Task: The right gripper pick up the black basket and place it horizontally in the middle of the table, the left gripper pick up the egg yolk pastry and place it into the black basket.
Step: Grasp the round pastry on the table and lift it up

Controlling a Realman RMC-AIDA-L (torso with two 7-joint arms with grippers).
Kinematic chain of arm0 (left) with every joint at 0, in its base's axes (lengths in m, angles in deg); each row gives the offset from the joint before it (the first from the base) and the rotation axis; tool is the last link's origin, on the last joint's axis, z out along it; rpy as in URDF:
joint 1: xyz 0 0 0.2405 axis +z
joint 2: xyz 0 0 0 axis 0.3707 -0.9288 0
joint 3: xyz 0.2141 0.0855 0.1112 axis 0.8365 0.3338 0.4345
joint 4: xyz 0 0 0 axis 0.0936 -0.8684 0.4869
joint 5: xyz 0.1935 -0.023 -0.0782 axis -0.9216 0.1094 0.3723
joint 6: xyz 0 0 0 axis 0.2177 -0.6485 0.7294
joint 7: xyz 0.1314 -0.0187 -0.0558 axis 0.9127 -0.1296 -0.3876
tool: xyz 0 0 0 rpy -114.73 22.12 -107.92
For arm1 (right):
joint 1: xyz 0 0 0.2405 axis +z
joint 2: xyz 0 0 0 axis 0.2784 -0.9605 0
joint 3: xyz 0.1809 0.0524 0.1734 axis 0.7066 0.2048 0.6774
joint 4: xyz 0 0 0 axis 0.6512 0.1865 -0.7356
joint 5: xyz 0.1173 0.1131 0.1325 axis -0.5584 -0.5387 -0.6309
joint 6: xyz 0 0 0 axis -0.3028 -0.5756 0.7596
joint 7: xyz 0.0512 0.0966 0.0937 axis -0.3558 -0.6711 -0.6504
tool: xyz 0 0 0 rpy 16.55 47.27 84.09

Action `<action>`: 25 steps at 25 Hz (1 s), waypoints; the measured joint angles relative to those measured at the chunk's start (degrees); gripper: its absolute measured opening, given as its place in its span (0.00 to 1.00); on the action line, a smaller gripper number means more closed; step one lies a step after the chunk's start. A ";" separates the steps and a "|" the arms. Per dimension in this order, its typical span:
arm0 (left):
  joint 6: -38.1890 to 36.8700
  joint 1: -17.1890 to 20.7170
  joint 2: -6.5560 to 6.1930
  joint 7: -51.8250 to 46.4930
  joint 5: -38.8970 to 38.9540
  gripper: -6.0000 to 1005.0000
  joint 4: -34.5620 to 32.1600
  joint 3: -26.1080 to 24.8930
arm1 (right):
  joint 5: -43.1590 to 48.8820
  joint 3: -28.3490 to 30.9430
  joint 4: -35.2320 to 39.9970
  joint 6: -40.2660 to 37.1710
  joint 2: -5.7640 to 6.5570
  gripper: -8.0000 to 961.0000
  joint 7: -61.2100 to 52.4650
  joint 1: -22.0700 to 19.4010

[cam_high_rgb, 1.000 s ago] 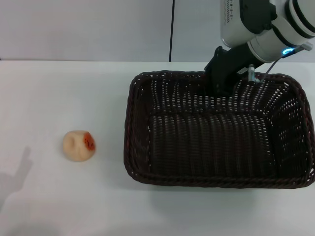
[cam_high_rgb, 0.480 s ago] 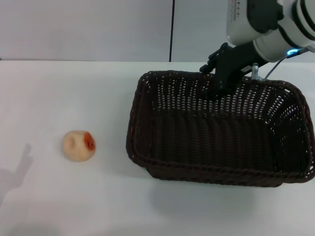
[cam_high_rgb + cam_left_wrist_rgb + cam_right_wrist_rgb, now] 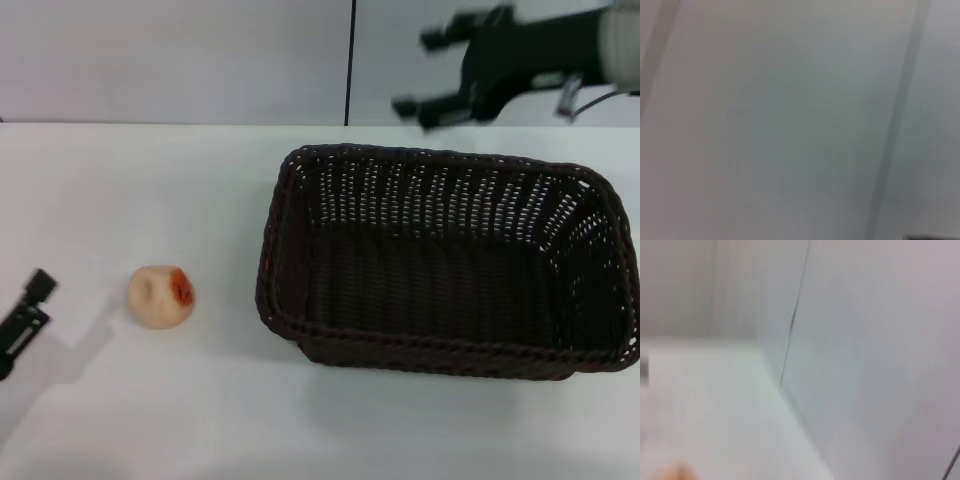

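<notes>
Left gripper [image 3: 25, 312] cut off at edge

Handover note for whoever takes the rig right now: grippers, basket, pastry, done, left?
Right gripper: open, empty, raised behind the basket's far rim.
Left gripper: raised over the table's left edge, beside the pastry, not touching it.
Basket: set down lengthwise, right of centre, empty.
Pastry: on the table, left of the basket.
Done: basket placed. Left: left gripper picks the pastry and drops it in the basket.
</notes>
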 joint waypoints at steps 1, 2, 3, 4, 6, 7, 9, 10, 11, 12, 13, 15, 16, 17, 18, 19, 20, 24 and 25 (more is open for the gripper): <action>0.00 0.00 0.00 0.00 0.00 0.72 0.00 0.00 | 0.00 0.00 0.00 0.00 0.00 0.86 0.00 0.00; 0.23 -2.19 0.02 -3.84 0.00 0.72 -4.82 6.01 | -10.44 -0.02 4.25 1.81 -0.10 0.87 0.65 -7.04; 0.38 -2.43 0.04 -4.14 -0.03 0.72 -5.19 6.70 | -10.44 -0.02 4.25 1.81 -0.10 0.87 0.65 -7.04; 0.82 -2.96 0.07 -4.74 -0.02 0.72 -6.04 8.26 | -14.88 -0.08 5.28 2.63 -0.18 0.87 1.42 -9.75; 1.16 -3.29 0.12 -4.82 0.00 0.72 -6.33 9.08 | -24.41 -0.31 5.09 4.02 -0.37 0.87 5.45 -15.38; 1.16 -3.29 0.12 -4.82 0.00 0.72 -6.33 9.08 | -35.04 -1.26 1.43 4.20 -0.44 0.87 12.36 -19.91; 6.77 -5.05 0.59 -1.67 -0.03 0.72 -6.39 14.63 | -39.41 -1.80 -0.40 4.03 -0.43 0.87 15.47 -21.59; 9.13 -5.51 0.65 -0.42 -0.03 0.72 -5.91 15.86 | -47.30 -2.84 -4.47 3.23 -0.42 0.87 20.42 -25.05; 9.13 -5.51 0.65 -0.42 -0.03 0.71 -5.91 15.86 | -49.93 -3.22 -5.81 2.72 -0.42 0.87 22.21 -26.37; 10.31 -5.74 0.67 0.17 -0.02 0.71 -5.48 16.28 | -49.93 -3.22 -5.81 2.72 -0.42 0.87 22.21 -26.37; 12.59 -6.13 0.70 1.67 -0.02 0.71 -4.44 16.68 | -53.70 -4.10 -8.62 1.78 -0.49 0.87 25.06 -28.66; 14.39 -6.46 0.74 2.88 0.10 0.71 -3.74 16.66 | -55.60 -4.59 -11.37 1.22 -0.49 0.87 26.04 -29.58; 14.39 -6.46 0.74 2.88 0.10 0.71 -3.74 16.66 | -55.60 -4.59 -11.37 1.22 -0.49 0.87 26.04 -29.58; 15.16 -6.65 0.77 3.40 0.20 0.71 -3.48 16.57 | -57.03 -4.72 -14.51 0.25 -0.45 0.87 26.27 -29.86; 16.07 -6.89 0.78 4.02 0.43 0.71 -3.13 16.43 | -57.03 -4.72 -14.51 0.25 -0.45 0.87 26.27 -29.86; 16.57 -7.06 0.79 4.48 0.51 0.71 -2.77 16.35 | -58.05 -4.65 -16.67 -0.64 -0.39 0.87 26.35 -29.84; 17.57 -7.42 0.77 5.99 0.58 0.71 -1.69 16.22 | -59.67 -4.40 -19.98 -2.33 -0.29 0.87 26.59 -29.55; 18.54 -7.89 0.80 7.65 0.57 0.71 -0.52 16.33 | -62.21 -4.15 -25.00 -4.79 -0.13 0.87 27.71 -29.03; 19.03 -8.33 0.82 7.95 0.39 0.71 0.28 16.53 | -63.87 -4.08 -27.86 -6.43 -0.06 0.87 29.31 -28.99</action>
